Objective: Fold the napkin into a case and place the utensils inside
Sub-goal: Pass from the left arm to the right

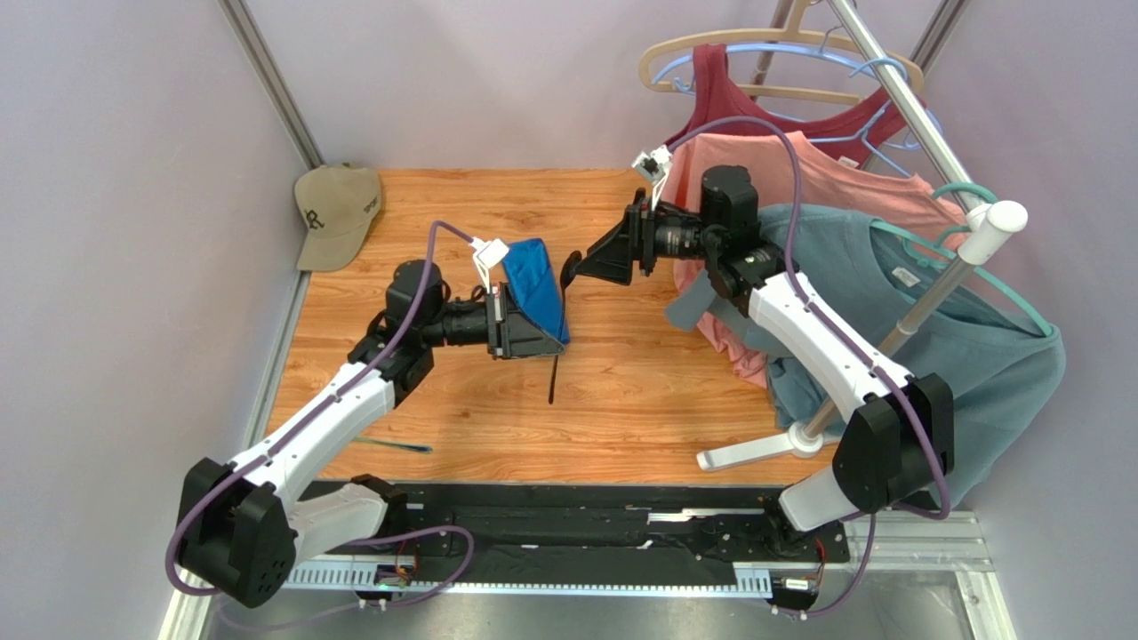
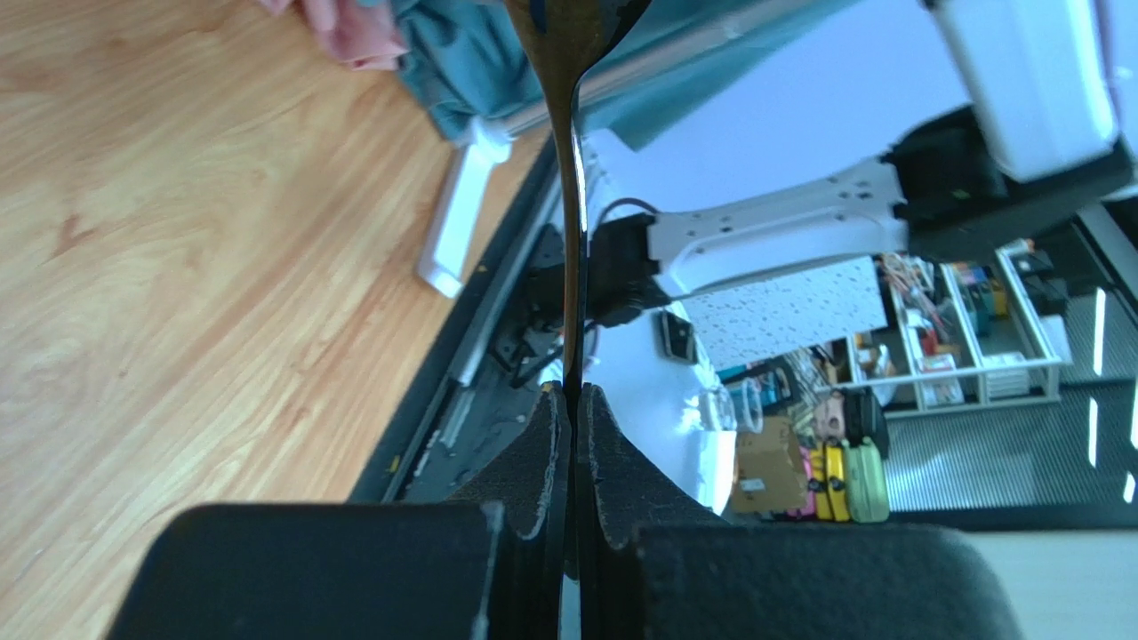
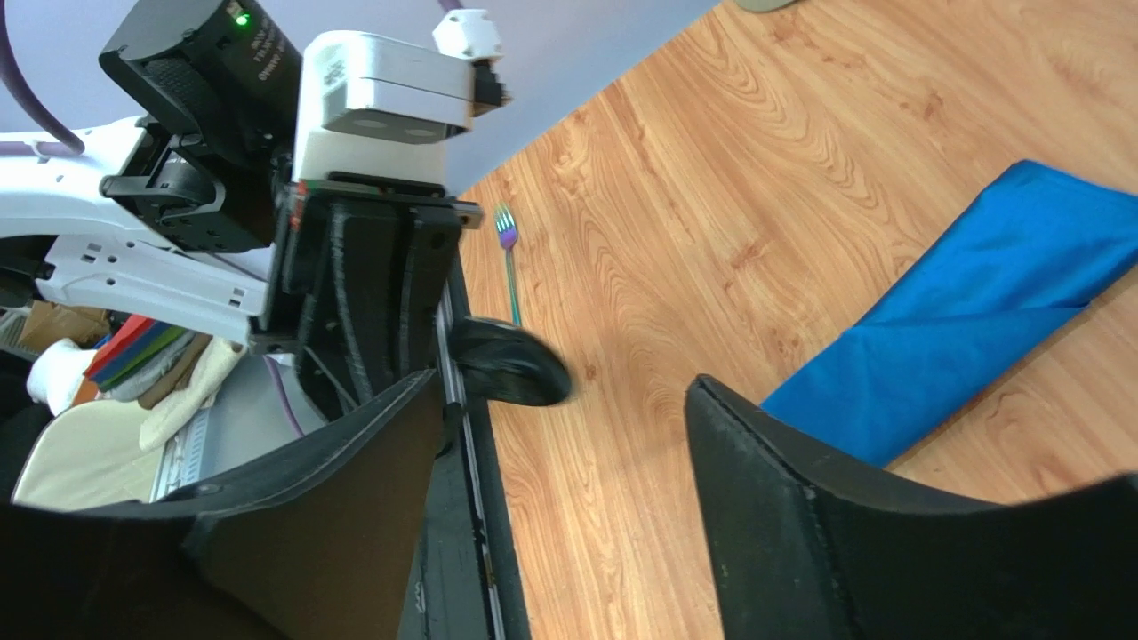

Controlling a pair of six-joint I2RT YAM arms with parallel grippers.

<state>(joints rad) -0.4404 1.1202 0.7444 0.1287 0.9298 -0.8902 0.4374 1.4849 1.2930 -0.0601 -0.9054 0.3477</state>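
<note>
Nearest the arms' bases, a fork (image 3: 509, 260) lay alone on the worktop (image 1: 641, 387), well apart from everything else. Further in, the left tool (image 2: 575, 394) was clamped tight on the handle end of a dark spoon (image 2: 572, 200). The spoon's long axis ran straight out from the pads, bowl outermost, and in the top view it pointed toward the far edge.

Just beyond that tool lay the napkin (image 3: 989, 314), flat on the worktop and folded into a long blue band that ran roughly near to far. The spoon therefore ran roughly along the cloth it was meant to enter. By my judgement the left arm, the nearer one, already had the spoon roughly along the band. Which end was open could not be told.

Farthest, the right tool (image 3: 561, 400) stood wide apart and empty, facing the napkin.
</note>
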